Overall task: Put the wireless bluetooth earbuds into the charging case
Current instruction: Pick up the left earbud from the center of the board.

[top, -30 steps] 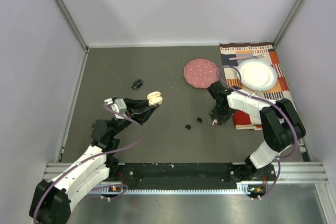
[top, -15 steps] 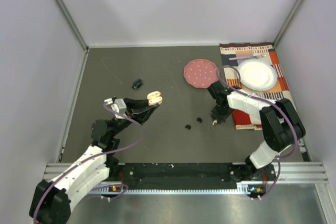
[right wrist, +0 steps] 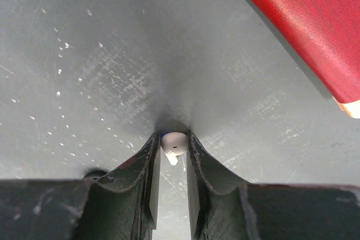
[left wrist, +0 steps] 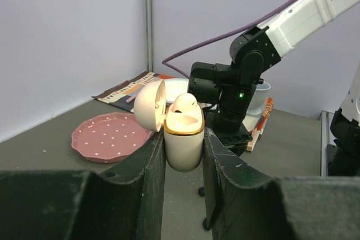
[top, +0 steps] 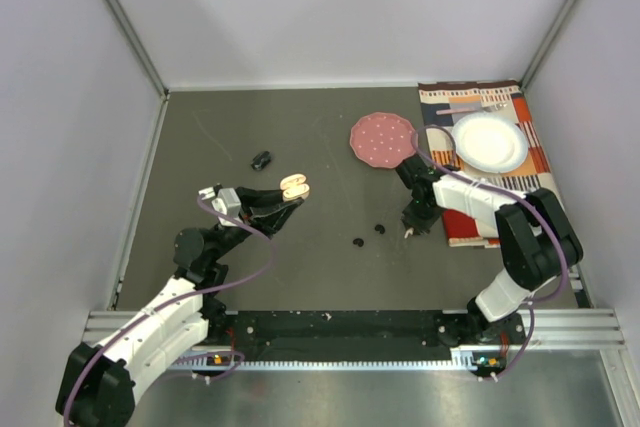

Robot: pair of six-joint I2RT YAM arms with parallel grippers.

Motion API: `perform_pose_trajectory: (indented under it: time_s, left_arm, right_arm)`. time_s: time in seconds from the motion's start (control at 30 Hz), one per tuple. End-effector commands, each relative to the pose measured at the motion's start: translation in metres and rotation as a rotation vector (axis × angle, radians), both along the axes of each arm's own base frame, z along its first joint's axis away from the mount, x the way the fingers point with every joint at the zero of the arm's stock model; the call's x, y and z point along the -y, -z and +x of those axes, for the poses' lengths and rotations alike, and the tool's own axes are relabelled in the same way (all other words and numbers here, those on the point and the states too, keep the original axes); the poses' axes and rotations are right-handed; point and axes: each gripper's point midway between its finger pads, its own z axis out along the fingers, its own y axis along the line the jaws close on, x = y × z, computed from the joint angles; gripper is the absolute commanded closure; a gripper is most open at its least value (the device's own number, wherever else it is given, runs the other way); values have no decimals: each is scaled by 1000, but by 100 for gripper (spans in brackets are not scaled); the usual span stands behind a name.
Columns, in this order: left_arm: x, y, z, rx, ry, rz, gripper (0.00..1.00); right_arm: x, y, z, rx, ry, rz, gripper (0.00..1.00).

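1. Top view: the left end effector (top: pixel 291 192) is clamped on a cream, egg-shaped plastic charging case (top: pixel 295 185) with its lid open. The case is held over the dark grey bench (top: pixel 300 277), to the left of the pink round disc (top: pixel 382 139) with white dots and nearer to the arm bases than the disc.
2. Top view: the right end effector (top: pixel 408 231) points down at the bench on the near side of the pink round disc, a little right of the disc's centre. A tiny glossy white earbud (top: pixel 407 234) shows at its tip.
3. Top view: one black earbud (top: pixel 379 228) and a second black earbud (top: pixel 358 242), both small and rounded, lie on the bench on the near side of the disc, apart from each other. A small black object (top: pixel 261 159) lies well left of the disc. A white round plate (top: pixel 490 142) stands on a striped cloth (top: pixel 530 162) just right of the disc.
4. Left wrist view: both fingers (left wrist: pixel 151 158) of the left end effector (left wrist: pixel 183 150) press the sides of the charging case (left wrist: pixel 183 133), which stands upright. Its lid leans open toward the pink round disc (left wrist: pixel 109 136). A pale rounded piece rises above the gold rim; I cannot tell whether it is an earbud.
5. Right wrist view: the right end effector (right wrist: pixel 171 137) has its fingers (right wrist: pixel 147 164) close together, clamped on the white earbud (right wrist: pixel 173 143), one finger touching each side. The earbud rests on the bench (right wrist: pixel 101 54). The disc is not in this view.
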Motion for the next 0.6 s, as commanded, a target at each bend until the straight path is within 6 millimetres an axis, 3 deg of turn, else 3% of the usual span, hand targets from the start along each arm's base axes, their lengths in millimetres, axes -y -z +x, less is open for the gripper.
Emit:
perform_pose_trajectory:
  time_s: [0.0,0.1,0.3,0.43,0.53,0.57]
  left_arm:
    - [-2,-21,-1,55,-11,-29,100]
    - [-2,-22,-1,58,-11,-31,100]
    - [0,-22,0,53,-1,-27,100]
    - [1,-23,0,53,6,-29,100]
    - [2,-24,1,50,12,-29,100]
    - [3,-23,2,46,16,-27,100]
  right_arm:
    - [-3,19,13,46,-29,14,95]
    - [-4,15,20,88,-85,16,100]
    - [9,0,27,224,-136,-30,100]
    - [24,-30,35,377,-154,-123,100]
    - [24,-47,34,475,-213,-190,100]
    - [19,-64,40,559,-236,-182,100]
